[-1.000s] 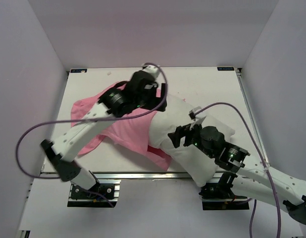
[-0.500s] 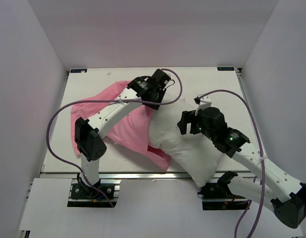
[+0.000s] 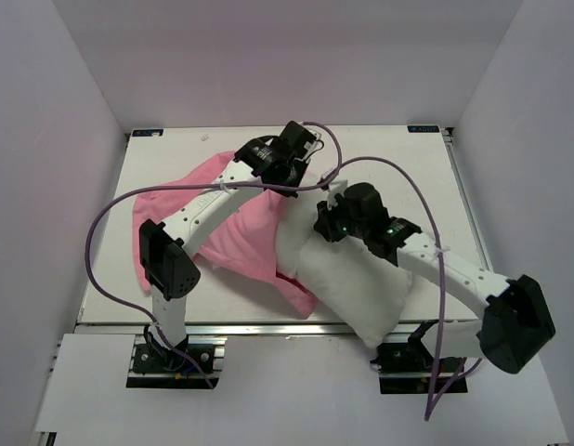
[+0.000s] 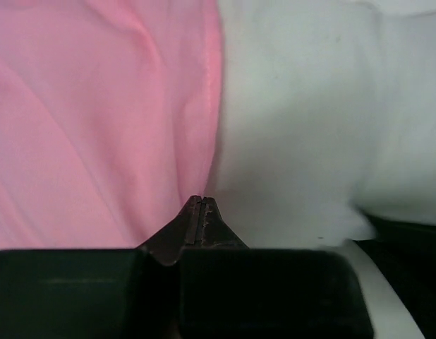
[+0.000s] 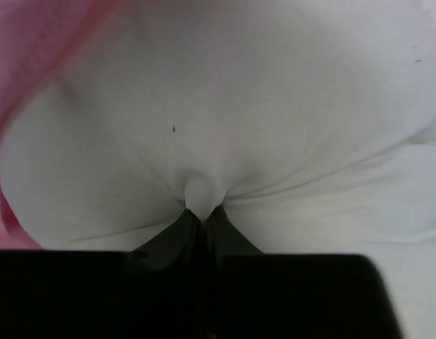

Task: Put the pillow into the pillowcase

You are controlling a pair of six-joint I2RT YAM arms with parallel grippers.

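Two arms reach in over the white bench (image 3: 398, 158) and meet near its middle, where the pillow (image 3: 361, 288) and the pillowcase (image 3: 236, 237) touch; the pillow lies slantwise across the right-centre of the bench, its near corner hanging over the near edge by the right arm's base and its far end lying against the pink cloth; the pillowcase lies rumpled over the left half, matte pink side up, with one pink flap running down along the pillow's left flank toward the near edge; whether the pillow's far end sits inside the mouth of the sack or only against it, I cannot tell from above; the left pincer (image 4: 202, 201) has its fingers closed tip to tip right at the line where pink meets white, the pillowcase's hem running straight down into the tips, so it appears to pinch that hem; pink fabric fills the left of its view and the white pillow the right; the right pincer (image 5: 202, 212) is closed as well, with a small nub of white pillow fabric squeezed between its tips and creases fanning out from the pinch on both sides; in that view the pillow bulges round and plump, with pink cloth showing along the upper left and lower left edges; a purple cable (image 3: 101, 242) loops out wide from the left arm, and another arcs over the right arm.
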